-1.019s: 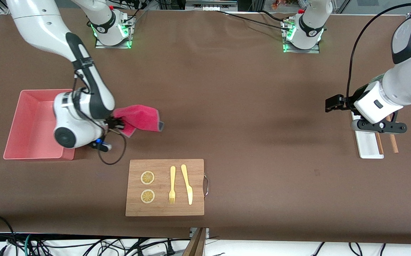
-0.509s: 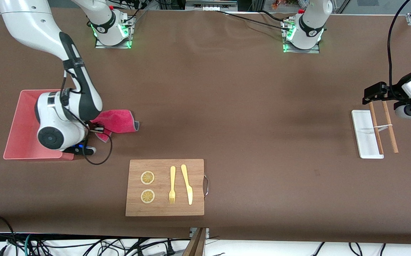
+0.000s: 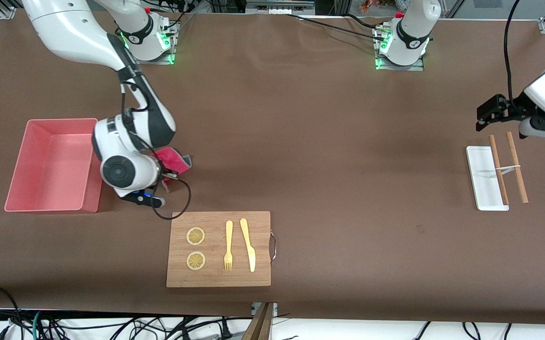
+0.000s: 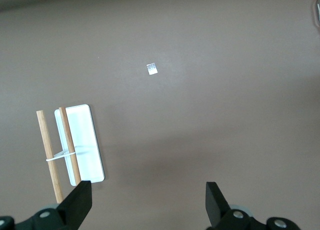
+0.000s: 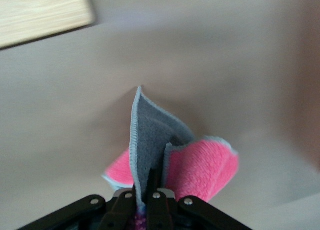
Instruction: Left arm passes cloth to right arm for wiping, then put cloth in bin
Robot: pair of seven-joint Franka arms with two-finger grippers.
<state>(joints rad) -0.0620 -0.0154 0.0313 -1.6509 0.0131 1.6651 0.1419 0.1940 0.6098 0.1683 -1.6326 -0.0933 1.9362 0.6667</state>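
Front view: the right claw [image 3: 166, 175] is clamped on the cloth [image 3: 174, 159], which hangs bunched from it over bare table [image 3: 329, 156] between the bin [image 3: 50, 165] and the wooden board [image 3: 219, 249], nearer the board. The right wrist view alone shows the cloth's grey underside folded up between the pinched fingers [image 5: 152, 187]. The left claw [image 3: 484, 117] hangs wide open and empty above the white tray [image 3: 482, 177] and chopsticks [image 3: 508, 166].
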